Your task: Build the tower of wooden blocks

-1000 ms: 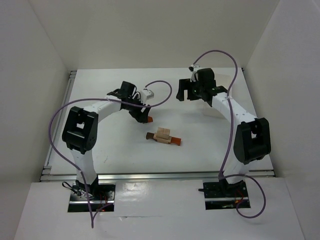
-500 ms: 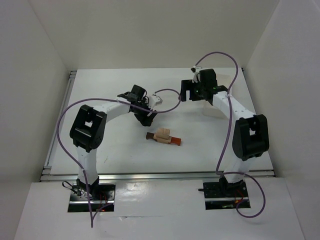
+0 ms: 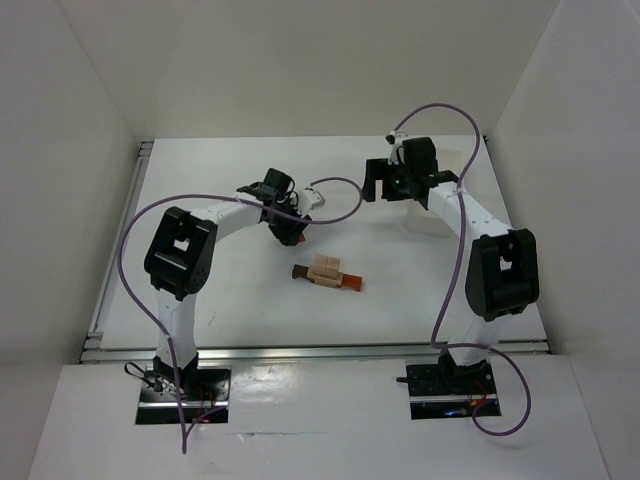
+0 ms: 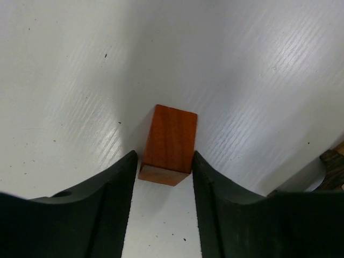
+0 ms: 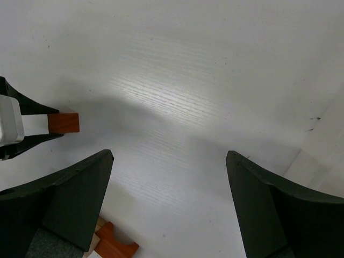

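Wood block tower (image 3: 327, 272): only a low cluster so far, mid-tabletop (image 3: 220, 200), between the two arms and closer to the bases than either end effector.
- Cluster, top view: dark brown bar (image 3: 299, 271) sticks out on the left, light tan blocks (image 3: 324, 267) sit in the middle, reddish-orange bar (image 3: 351, 284) sticks out on the right. The pieces touch each other; the exact stacking order is too small to read.
- One loose reddish-orange block (image 4: 169, 144) lies flat on the tabletop, apart from the cluster, up and to its left in the top view.

Left end effector (image 4: 163, 157): low over the tabletop, one finger on each side of the reddish-orange block. In the wrist view both inner faces meet the block's near corners with no gap showing, so I read it as pinching the block. The block's underside looks to be on the surface, not lifted. The right wrist view agrees: black fingers converge on the block at the frame's left edge.

Right end effector (image 5: 167, 156): jaws spread wide with nothing between them, only bare tabletop underneath. It sits just right of the tabletop's middle, toward the back, well apart from block and cluster. The reddish-orange bar's end shows at the bottom of its wrist view.
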`<action>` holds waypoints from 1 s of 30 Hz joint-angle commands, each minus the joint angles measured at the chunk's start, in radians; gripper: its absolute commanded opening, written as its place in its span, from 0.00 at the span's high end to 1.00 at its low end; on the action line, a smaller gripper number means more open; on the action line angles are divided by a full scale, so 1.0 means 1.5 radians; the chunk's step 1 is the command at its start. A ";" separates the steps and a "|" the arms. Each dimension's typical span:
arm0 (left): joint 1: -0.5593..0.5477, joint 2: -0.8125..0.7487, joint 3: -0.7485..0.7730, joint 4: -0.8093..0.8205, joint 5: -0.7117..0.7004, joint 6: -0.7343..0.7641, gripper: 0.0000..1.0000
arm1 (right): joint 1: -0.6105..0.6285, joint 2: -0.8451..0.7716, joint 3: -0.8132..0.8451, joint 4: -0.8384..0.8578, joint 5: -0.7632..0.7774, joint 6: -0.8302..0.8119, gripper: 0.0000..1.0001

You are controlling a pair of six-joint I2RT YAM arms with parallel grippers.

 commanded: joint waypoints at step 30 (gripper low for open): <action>-0.055 -0.274 0.086 -0.194 0.187 0.290 0.80 | -0.005 -0.115 -0.070 0.000 -0.012 -0.007 0.04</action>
